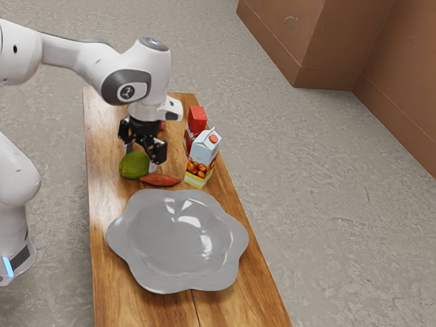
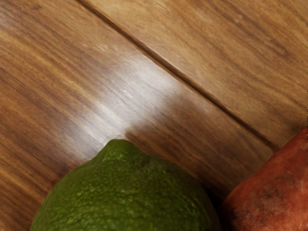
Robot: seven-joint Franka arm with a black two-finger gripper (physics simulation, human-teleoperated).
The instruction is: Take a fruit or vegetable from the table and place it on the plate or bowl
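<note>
My fingers [image 1: 158, 151] are spread wide with nothing held, straddling the lime [image 1: 135, 166], which sits on the bench [image 1: 102, 204] directly below them. In the wrist view the lime [image 2: 126, 192] is right under my hand, lying flat with its nub end showing. The sweet potato [image 1: 161, 180] is just beside the lime on the plate side, close to the outer finger, so I judge there's a risk of clipping it. Likely next: straight down, then close. The plate [image 1: 177, 240] is beyond the sweet potato, near. The cartons [image 1: 203, 157] stand off to the fingers' other side.
</note>
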